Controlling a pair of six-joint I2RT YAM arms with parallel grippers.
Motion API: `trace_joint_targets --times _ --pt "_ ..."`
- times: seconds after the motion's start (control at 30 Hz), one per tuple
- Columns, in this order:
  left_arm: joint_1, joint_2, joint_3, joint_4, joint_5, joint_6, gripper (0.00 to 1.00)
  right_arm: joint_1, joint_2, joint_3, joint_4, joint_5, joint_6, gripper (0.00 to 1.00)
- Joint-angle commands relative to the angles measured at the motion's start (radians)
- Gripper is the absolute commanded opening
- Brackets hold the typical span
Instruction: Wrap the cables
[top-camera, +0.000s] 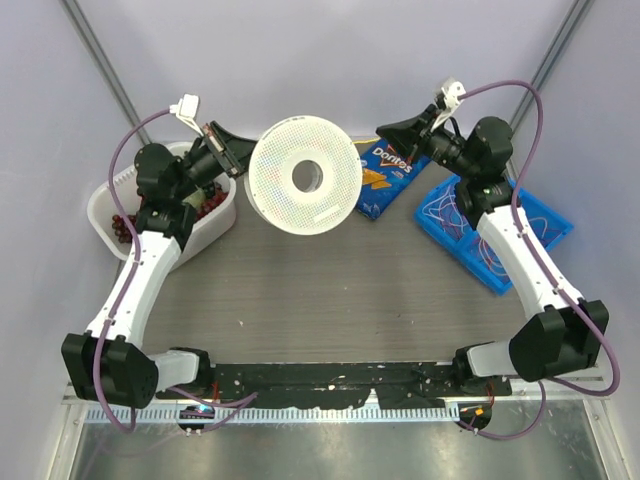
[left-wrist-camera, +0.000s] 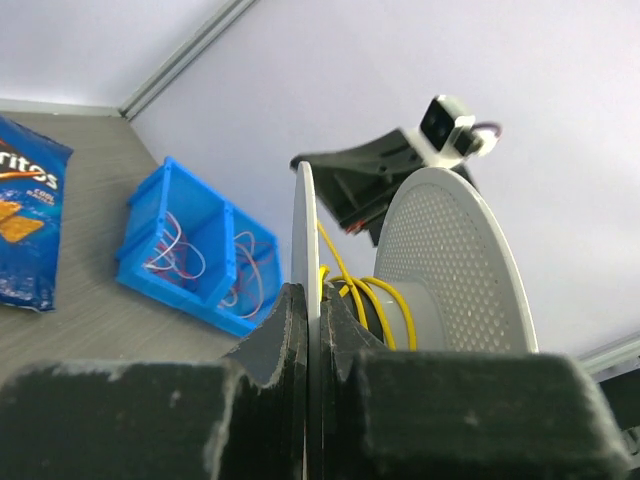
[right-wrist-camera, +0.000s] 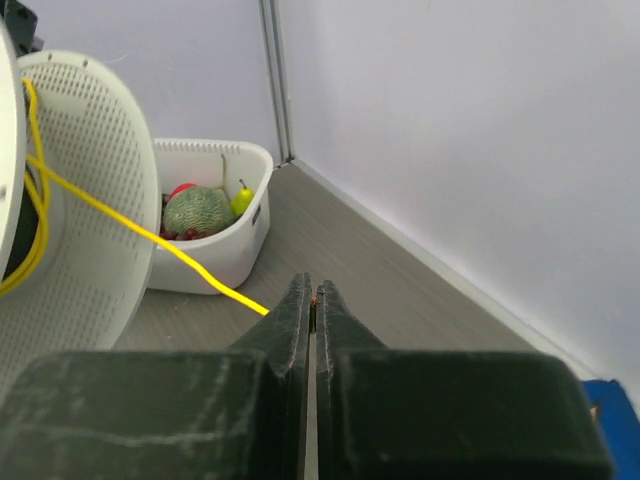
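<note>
The spool (top-camera: 280, 170) is matt perforated plastic, the bag (top-camera: 385, 180) glossy, the table (top-camera: 330, 300) wood-grained, the yellow cable (right-wrist-camera: 150, 238) seemingly smooth-sheathed.

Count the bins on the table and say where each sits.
2. A white basket of fruit at the left; a blue divided bin of loose cables at the right. The spool could hide a small one behind it.

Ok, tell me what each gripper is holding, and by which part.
The left gripper clamps the white spool by the rim of one flange. The right gripper pinches the yellow cable on the stretch running off the spool.
</note>
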Motion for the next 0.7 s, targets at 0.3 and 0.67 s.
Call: trace_joint_targets --times 0.3,0.67 --pt "0.049 0.038 0.249 -0.398 -0.316 -0.315 0.00 0.078 -0.190 -0.237 0.219 0.043 0.044 0.01" --pt "0.000 0.057 0.281 -0.665 -0.510 -0.288 0.00 0.484 -0.250 -0.265 0.059 0.353 -0.661 0.01"
